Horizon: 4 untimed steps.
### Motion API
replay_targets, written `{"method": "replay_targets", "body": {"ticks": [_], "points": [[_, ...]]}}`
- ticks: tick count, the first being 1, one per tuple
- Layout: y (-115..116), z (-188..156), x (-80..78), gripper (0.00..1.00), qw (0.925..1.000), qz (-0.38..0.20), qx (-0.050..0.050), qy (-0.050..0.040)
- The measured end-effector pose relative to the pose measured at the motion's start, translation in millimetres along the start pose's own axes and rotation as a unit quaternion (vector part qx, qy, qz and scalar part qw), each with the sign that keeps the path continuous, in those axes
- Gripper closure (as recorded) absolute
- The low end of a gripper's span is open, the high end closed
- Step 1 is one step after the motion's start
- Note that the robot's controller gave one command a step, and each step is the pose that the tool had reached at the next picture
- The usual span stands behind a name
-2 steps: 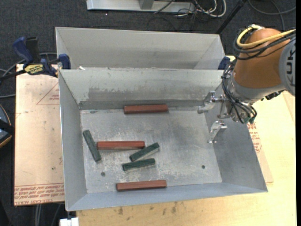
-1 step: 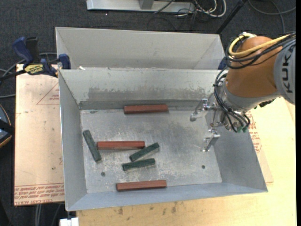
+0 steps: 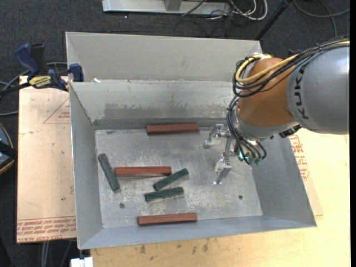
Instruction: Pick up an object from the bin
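We had the end effector (image 3: pixel 219 156) hanging open and empty over bare bin floor (image 3: pixel 245 196) on the view's right, and the nearest green bar (image 3: pixel 171 179) lay off to the view's left of it, long axis slanting up towards the fingers (image 3: pixel 223 174).

Bin (image 3: pixel 167 60): grey metal, matt, floor scuffed. Brown bars (image 3: pixel 172 129), green bars (image 3: pixel 108 172): matt, smooth. Wrist cover (image 3: pixel 261 102): glossy orange

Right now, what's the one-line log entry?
tool: open, empty | over: bare bin floor, right side | nearest: tilted green bar
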<state>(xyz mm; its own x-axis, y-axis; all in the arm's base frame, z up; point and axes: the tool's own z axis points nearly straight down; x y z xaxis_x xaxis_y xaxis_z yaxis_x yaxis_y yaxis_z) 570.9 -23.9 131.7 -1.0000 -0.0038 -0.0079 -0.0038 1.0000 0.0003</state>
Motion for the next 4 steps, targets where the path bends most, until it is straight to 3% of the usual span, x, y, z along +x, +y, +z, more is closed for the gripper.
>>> {"method": "replay_targets", "body": {"ticks": [1,2,3,4], "points": [[49,60,-10.2,0.0,0.9999,0.015,0.001,0.0014],[62,52,7.8,0.0,1.0,0.0,0.001,-0.0063],[116,53,-59.4,1.0,0.9986,0.054,-0.002,-0.0029],[116,53,-59.4,1.0,0.9986,0.054,-0.002,-0.0029]]}}
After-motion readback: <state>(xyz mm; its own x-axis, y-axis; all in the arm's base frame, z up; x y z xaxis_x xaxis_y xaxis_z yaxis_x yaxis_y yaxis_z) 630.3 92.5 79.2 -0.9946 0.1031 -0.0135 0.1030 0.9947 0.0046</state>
